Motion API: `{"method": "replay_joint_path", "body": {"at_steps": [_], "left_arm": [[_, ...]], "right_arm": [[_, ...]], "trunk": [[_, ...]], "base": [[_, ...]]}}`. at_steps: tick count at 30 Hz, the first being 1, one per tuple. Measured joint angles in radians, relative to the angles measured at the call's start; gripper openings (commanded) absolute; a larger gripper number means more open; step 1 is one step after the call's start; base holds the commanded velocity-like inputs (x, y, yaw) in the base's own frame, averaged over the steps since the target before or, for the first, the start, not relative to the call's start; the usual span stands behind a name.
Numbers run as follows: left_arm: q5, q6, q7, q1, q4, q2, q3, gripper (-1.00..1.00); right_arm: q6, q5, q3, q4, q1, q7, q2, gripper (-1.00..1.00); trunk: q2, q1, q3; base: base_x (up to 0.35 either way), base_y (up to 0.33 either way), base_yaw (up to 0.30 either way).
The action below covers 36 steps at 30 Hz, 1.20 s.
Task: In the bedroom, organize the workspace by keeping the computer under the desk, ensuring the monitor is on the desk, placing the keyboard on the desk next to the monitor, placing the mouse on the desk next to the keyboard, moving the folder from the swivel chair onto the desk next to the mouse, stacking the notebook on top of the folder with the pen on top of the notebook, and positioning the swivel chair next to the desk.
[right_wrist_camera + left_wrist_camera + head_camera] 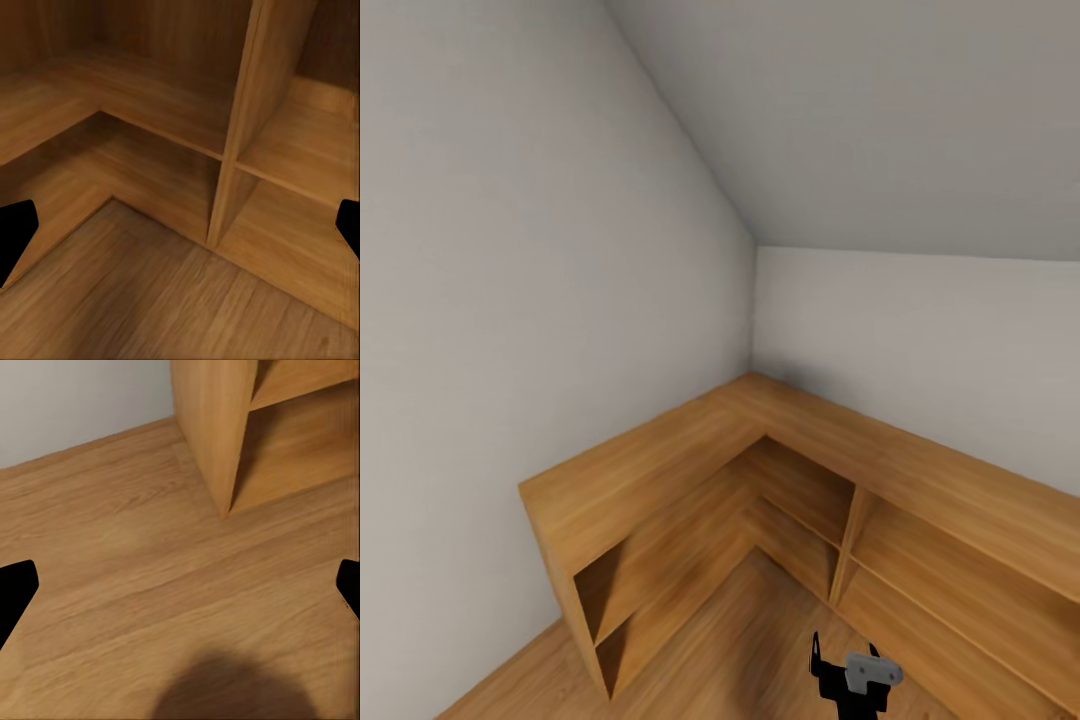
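Both grippers, left (180,585) & right (180,225), spread apart, nothing held; L-shaped wooden corner shelf (660,470) ahead, no writing.

One L-shaped wooden shelf unit (660,480) stands in the corner, with two tiers of open compartments, between two pale walls (510,250); one wooden floor (150,570); one gripper (847,660) visible from the head

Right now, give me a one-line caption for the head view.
Robot facing an L-shaped wooden shelf unit in a white-walled corner, one gripper raised over the wooden floor.
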Motion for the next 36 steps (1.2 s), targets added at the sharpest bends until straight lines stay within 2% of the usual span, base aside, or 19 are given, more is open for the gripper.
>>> {"method": "replay_joint_path", "body": {"at_steps": [36], "left_arm": [[0.000, 0.000, 0.000, 0.000, 0.000, 0.000, -0.001, 1.00]], "right_arm": [[0.012, 0.000, 0.000, 0.000, 0.000, 0.000, -0.001, 1.00]], "trunk": [[0.000, 0.000, 0.000]], "base": [[0.006, 0.000, -0.295]]}}
